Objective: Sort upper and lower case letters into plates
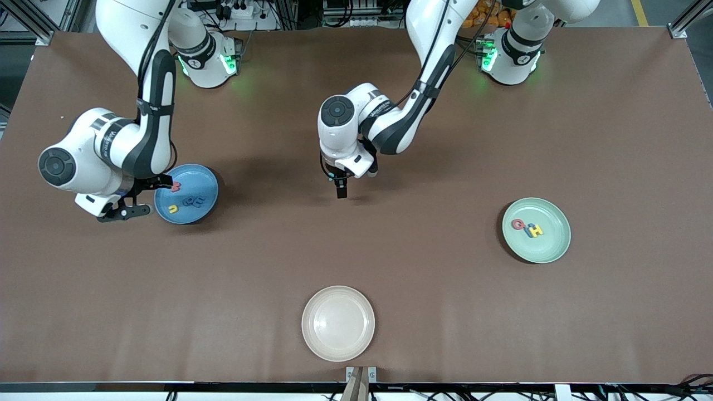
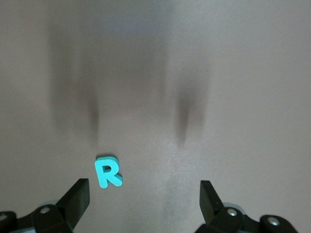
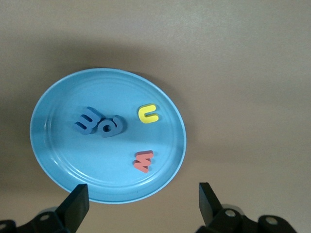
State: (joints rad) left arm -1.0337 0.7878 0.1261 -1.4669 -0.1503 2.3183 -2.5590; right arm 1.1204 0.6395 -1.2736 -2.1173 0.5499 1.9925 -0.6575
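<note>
foam by the look of it, the teal letter r should be light, a little springy and very thin, lying flat on the table just under the left gripper, close to one of its fingers. the jaws stand wide with nothing between them. i judge the best hold is across the letter's upright stroke, fingertips nearly scraping the table, since so low a piece can slide or flip. nothing stands near it. the right gripper hangs wide and empty over the edge of the blue plate, which holds a yellow u, a coral w and two dark blue letters. the mint plate toward the left arm's end carries three letters; a cream plate sits bare.
</note>
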